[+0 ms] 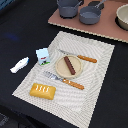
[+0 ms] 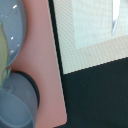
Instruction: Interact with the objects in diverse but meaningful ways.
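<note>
My fingers appear in neither picture, so I cannot tell whether they are spread or pinched, and I would not reach for anything until I knew. From the wrist I look down past the edge of the pink board [image 2: 47, 75], with a grey pot [image 2: 20, 102] and a second grey pan [image 2: 10, 35] on it, and the pale woven mat [image 2: 90, 35] beyond, where a knife blade [image 2: 115, 20] shows. My worry, as I judge it, is dropping blind near that board: I could clip the pot or pan rim and shove them, since they sit close together. In the exterior view the brown sausage [image 1: 69, 65] lies slantwise on a round tan plate [image 1: 68, 67] at the middle of the frame, a short, dark, rounded stick that might roll off if nudged from the side. The golden scored bread loaf [image 1: 43, 91] sits at the lower left on the mat, the white-blue-green carton [image 1: 43, 56] stands at the mat's left edge, and the white fish-shaped piece [image 1: 20, 64] lies further left on the dark table [image 1: 20, 30].
</note>
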